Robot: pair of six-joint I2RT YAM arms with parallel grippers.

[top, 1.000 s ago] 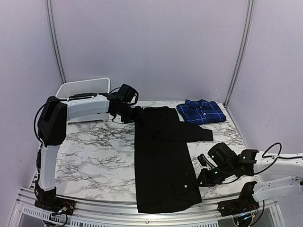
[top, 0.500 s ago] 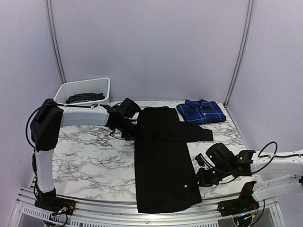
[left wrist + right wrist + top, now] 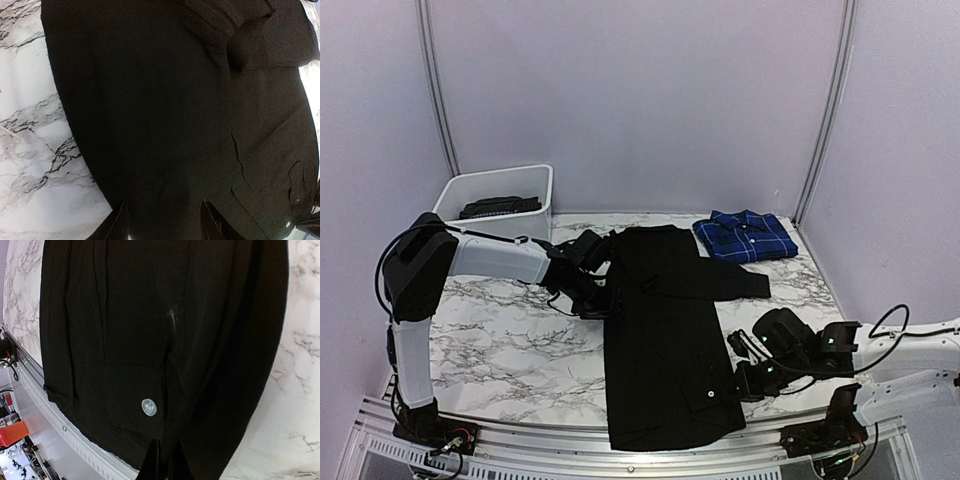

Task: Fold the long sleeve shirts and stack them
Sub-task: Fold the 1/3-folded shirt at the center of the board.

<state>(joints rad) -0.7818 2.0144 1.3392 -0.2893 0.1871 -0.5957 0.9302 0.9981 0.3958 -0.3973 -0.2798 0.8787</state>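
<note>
We station the left gripper (image 3: 162,222), jaws apart, and right gripper (image 3: 166,462), jaws shut, at the black shirt's (image 3: 660,340) left and lower-right edges, presumably for folding.

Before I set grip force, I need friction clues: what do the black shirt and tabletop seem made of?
Black shirt: soft matte cloth, by its creases and folds. Tabletop: smooth white surface with grey veins; real marble or print, cannot tell.
</note>
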